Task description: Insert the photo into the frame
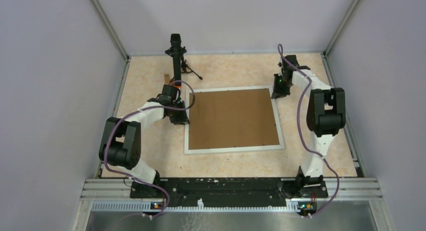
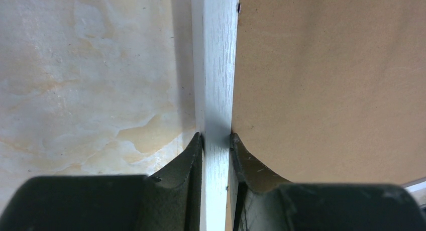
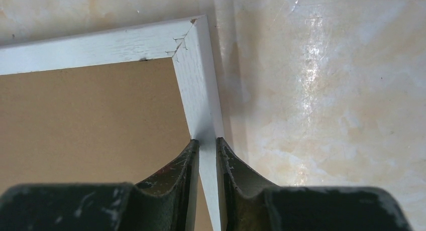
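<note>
Bases of both arms sit on the black mounting bar (image 1: pixel 226 187) at the near edge; no readable print on it. Just beyond, the frame (image 1: pixel 232 148) lies flat on the marbled table (image 1: pixel 241 70), approx centred btw the arms, w/ the brown cardboard sheet (image 1: pixel 233 118) filling its opening.

Left gripper (image 2: pixel 217 138) is pinched narrow on the frame's left rail, on its far half. One finger is on the table side, the other on the cardboard side, both touching the white wood. Right gripper (image 3: pixel 207 143) is likewise closed on the right rail, just near of the far right corner. Prob reason for the paired hold: a grip on opposite rails lets the arms lift or turn the frame level w/o it twisting.

Staples across the mitre at that corner suggest the frame's back faces up, i.e. the side where a print goes in. The photo isn't visible in any view; can't tell if it lies under the cardboard or is somewhere else.

Far left, a black stand (image 1: pixel 176 55) is upright on the table, apart from the frame. No brand, label or writing readable anywhere.
</note>
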`<action>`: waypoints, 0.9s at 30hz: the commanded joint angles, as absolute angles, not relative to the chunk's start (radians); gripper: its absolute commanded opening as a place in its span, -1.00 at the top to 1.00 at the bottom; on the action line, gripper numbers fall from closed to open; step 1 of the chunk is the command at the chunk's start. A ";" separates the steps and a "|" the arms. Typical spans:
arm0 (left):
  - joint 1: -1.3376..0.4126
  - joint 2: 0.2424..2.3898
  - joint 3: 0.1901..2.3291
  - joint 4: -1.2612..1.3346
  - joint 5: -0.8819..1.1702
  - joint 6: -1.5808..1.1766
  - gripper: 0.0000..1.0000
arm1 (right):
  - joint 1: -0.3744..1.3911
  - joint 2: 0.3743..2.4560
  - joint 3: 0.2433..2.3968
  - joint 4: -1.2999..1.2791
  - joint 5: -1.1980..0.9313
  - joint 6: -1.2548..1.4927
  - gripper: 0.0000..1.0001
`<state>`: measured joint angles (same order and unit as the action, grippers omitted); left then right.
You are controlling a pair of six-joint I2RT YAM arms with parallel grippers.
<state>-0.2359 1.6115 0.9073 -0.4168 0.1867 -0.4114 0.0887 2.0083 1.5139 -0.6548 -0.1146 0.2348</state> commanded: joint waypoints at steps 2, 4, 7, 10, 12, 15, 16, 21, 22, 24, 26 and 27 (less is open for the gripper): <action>-0.239 1.733 0.836 -0.441 0.058 -0.366 0.67 | 0.090 2.082 1.537 -0.630 -0.120 0.221 0.63; -0.240 1.736 0.839 -0.445 0.057 -0.365 0.67 | 0.099 2.086 1.528 -0.630 -0.113 0.221 0.63; -0.239 1.733 0.839 -0.443 0.058 -0.365 0.69 | 0.130 2.088 1.496 -0.631 -0.087 0.231 0.62; -0.239 1.733 0.841 -0.443 0.058 -0.365 0.70 | 0.182 2.104 1.454 -0.625 -0.037 0.252 0.61; -0.239 1.732 0.843 -0.444 0.058 -0.364 0.70 | 0.220 2.120 1.437 -0.640 -0.006 0.261 0.61; -0.240 1.727 0.837 -0.445 0.057 -0.365 0.70 | 0.266 2.114 1.391 -0.640 0.046 0.283 0.61; -0.239 1.724 0.836 -0.444 0.058 -0.365 0.71 | 0.280 2.110 1.374 -0.637 0.052 0.297 0.61; -0.239 1.731 0.846 -0.442 0.064 -0.373 0.72 | 0.381 2.124 1.339 -0.656 0.096 0.375 0.61; -0.239 1.733 0.848 -0.442 0.069 -0.375 0.72 | 0.401 2.138 1.339 -0.657 0.092 0.410 0.61; -0.239 1.736 0.850 -0.442 0.075 -0.379 0.73 | 0.433 2.158 1.329 -0.638 0.055 0.452 0.60; -0.240 1.734 0.851 -0.442 0.078 -0.380 0.73 | 0.461 2.176 1.339 -0.633 0.064 0.467 0.55; -0.240 1.732 0.849 -0.442 0.077 -0.382 0.73 | 0.464 2.185 1.357 -0.641 0.074 0.461 0.52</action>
